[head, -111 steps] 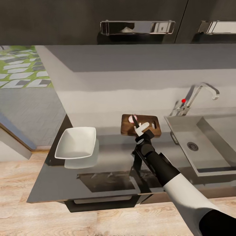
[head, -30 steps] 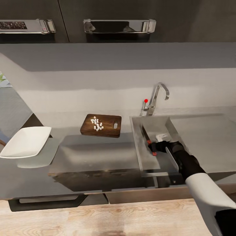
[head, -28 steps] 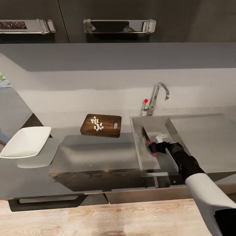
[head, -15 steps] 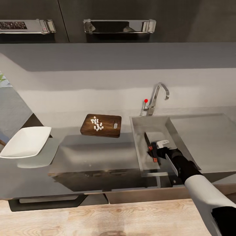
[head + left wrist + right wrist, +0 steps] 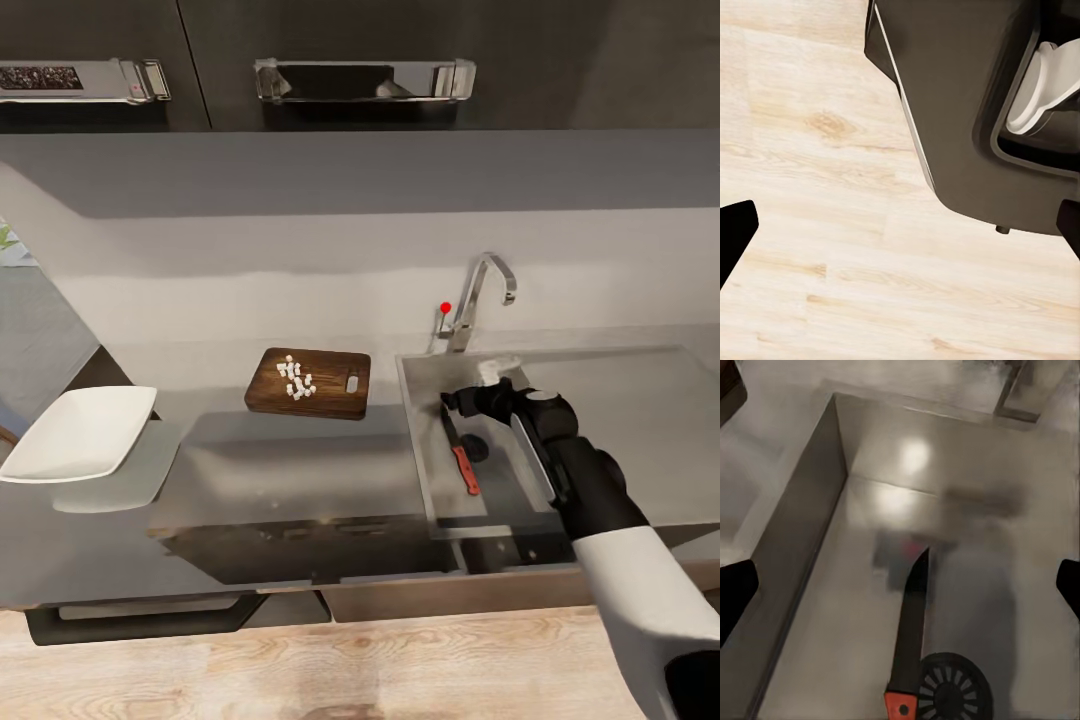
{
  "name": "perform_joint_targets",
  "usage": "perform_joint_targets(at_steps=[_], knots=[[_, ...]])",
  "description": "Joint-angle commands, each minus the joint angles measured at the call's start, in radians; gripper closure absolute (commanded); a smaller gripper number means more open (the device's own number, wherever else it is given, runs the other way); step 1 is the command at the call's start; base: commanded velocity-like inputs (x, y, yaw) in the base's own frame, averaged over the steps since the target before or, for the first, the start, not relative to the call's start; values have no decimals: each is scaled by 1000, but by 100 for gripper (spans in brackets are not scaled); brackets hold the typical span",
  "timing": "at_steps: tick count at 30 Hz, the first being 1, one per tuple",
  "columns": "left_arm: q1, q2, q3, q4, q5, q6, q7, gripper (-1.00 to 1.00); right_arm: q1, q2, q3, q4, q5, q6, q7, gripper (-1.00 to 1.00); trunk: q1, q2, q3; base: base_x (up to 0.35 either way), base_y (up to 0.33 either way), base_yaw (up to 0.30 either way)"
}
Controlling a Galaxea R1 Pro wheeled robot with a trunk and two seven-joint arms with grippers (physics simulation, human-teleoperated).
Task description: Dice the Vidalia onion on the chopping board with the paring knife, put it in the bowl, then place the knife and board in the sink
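where pincer point(image 5: 470, 398) gapes: knife point(image 5: 458, 451) beside sink wall point(image 5: 799, 532)

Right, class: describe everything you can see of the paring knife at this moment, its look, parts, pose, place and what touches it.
The paring knife is small and slim, with a thin dark pointed blade and a red handle. It lies flat on the floor of the sink, near the basin's left wall, its handle end beside the round drain. Nothing grips it: the right gripper hovers above it with its fingers spread apart.
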Motion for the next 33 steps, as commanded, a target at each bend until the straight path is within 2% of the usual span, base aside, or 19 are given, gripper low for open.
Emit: perform_joint_targets(at_steps=[1, 5, 9, 13, 15, 26, 33], knots=[[1, -1, 4, -2, 4, 0, -3, -100, -1, -1, 1, -24, 0, 9, 1, -100, 1, -2, -2, 0, 0, 0], [1, -1, 4, -2, 3, 0, -3, -100, -1, -1, 1, -98, 0, 80, 2, -100, 1, -2, -2, 0, 0, 0], [1, -1, 4, -2, 3, 0, -3, -100, 2, 2, 1, -106, -7, 96, 6, -100, 1, -2, -2, 0, 0, 0], [1, -1, 4, -3, 3, 0, -3, -100, 4, 4, 1, -118, -71, 89, 6, -100, 1, -2, -2, 29, 107, 0], [1, -1, 4, -2, 3, 0, -3, -100, 4, 3, 1, -120, -80, 88, 6, -100, 1, -2, -2, 111, 255, 0], [1, -1, 4, -2, 3, -2, -3, -100, 4, 2, 1, -118, -83, 88, 4, -100, 1, -2, -2, 165, 279, 0], [1, -1, 4, -2, 3, -1, -3, -100, 4, 3, 1, -114, -83, 89, 2, -100, 1, -2, -2, 24, 284, 0]])
